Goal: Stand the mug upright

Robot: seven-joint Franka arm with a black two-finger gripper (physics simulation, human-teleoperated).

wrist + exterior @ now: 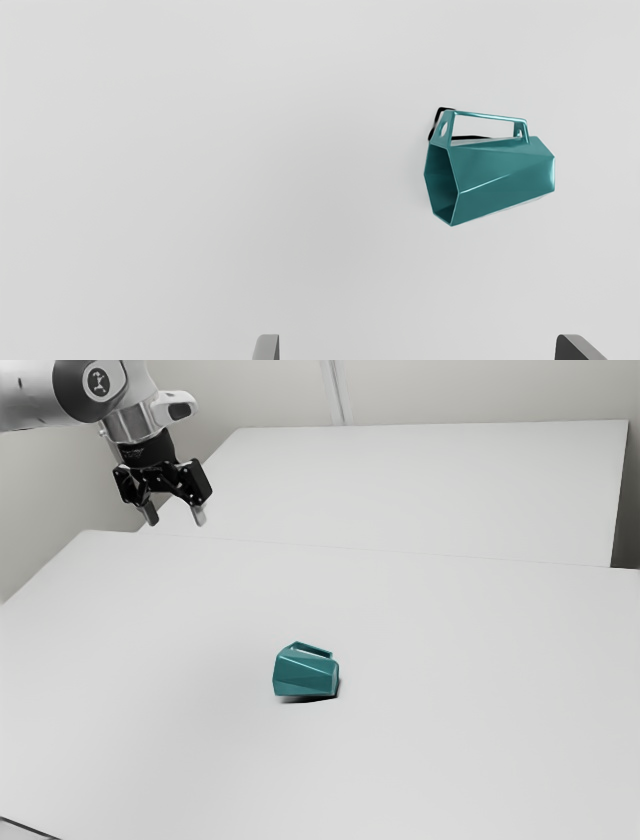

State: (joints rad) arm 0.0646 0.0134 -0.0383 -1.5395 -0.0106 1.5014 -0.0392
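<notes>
"How's the hand (175, 520)?"

"Spread open, nothing in its grip, raised above the desk (460, 700), well apart from the mug (306, 672), which lies there on its side."

"Where would you take hold?"

"Across the body near the open mouth (442, 185), I'd say. That thin handle (490, 116) might let it swivel."

"Heavy?"

"Light and stiff, I'd guess. The glossy faces could slip, and if it's ceramic, land the base gently."
</notes>
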